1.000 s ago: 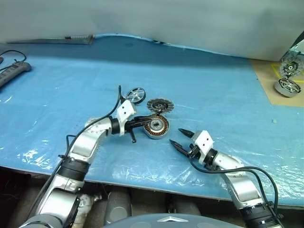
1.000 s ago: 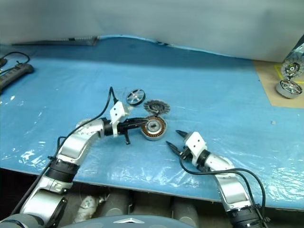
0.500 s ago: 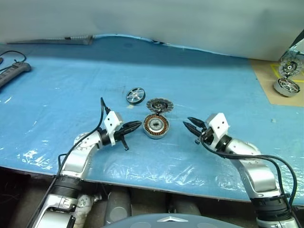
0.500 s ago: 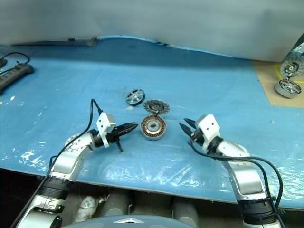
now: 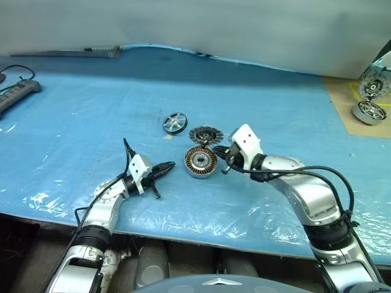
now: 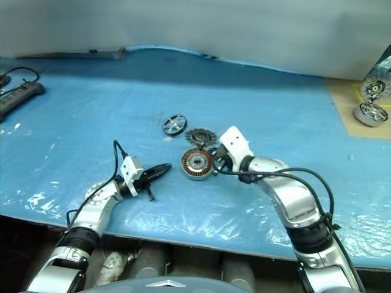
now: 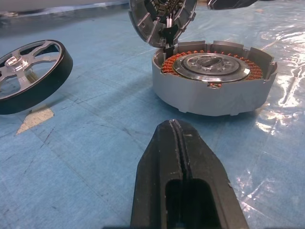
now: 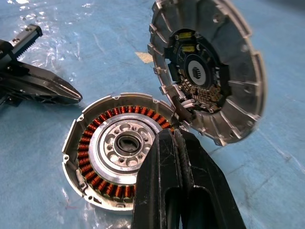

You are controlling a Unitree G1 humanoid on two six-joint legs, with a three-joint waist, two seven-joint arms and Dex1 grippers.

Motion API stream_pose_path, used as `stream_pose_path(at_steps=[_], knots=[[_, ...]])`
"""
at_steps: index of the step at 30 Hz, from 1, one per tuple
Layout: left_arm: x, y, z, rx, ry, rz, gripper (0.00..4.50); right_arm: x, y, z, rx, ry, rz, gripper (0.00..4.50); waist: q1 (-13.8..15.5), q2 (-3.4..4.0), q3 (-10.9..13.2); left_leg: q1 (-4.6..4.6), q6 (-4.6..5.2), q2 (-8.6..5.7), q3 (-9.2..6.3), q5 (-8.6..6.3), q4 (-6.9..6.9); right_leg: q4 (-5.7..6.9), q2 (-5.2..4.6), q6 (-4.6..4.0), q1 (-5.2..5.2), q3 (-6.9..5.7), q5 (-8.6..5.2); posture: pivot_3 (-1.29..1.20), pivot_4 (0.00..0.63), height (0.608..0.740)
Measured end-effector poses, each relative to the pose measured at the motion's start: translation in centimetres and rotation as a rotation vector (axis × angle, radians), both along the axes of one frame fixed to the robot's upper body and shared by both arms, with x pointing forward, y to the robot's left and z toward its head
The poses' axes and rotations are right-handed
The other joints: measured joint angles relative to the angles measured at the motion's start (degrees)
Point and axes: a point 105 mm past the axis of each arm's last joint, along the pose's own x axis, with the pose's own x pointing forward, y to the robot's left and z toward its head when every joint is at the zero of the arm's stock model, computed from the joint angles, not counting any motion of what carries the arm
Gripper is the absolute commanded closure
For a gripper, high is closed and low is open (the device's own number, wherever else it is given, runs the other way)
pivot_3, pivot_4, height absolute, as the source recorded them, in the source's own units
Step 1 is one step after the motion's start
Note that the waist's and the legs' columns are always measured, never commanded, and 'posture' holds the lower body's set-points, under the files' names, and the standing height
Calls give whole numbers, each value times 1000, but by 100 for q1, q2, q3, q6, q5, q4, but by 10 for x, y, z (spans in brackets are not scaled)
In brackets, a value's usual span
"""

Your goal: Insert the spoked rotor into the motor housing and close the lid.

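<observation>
Where blue plastic sheeting [image 5: 275, 110] meets a grey wall [image 5: 244, 24], both hands shut, empty.

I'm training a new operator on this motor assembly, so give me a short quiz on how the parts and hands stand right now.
1. Where does the spoked rotor lie?
2. How does the lid stand? A: flat on the table. B: tilted up on edge beside the motor housing, finned face showing. C: closed on the housing.
3. True or false: the left hand and the right hand both have their fingers shut.

Key: 1: on the blue sheet, apart from the motor housing. 2: B. 3: true.
</observation>
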Motion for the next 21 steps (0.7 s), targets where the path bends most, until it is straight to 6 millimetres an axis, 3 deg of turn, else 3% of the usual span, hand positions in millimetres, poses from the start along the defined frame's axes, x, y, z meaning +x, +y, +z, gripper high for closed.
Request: stream_pose_path(at_steps=[12,21], knots=[[9,-5,12,7,-22,-15,4500,-1,26,-11,-21,57,53,4482,4,-1,0,-4,-1,-1,1,0,1,5,0,1,-4,0,1,0,150,740],[11,-10,8,11,-9,-28,4500,-5,26,-26,-49,100,63,4482,7,-1,0,-6,-2,-2,1,0,2,6,0,1,-5,0,1,0,150,740]])
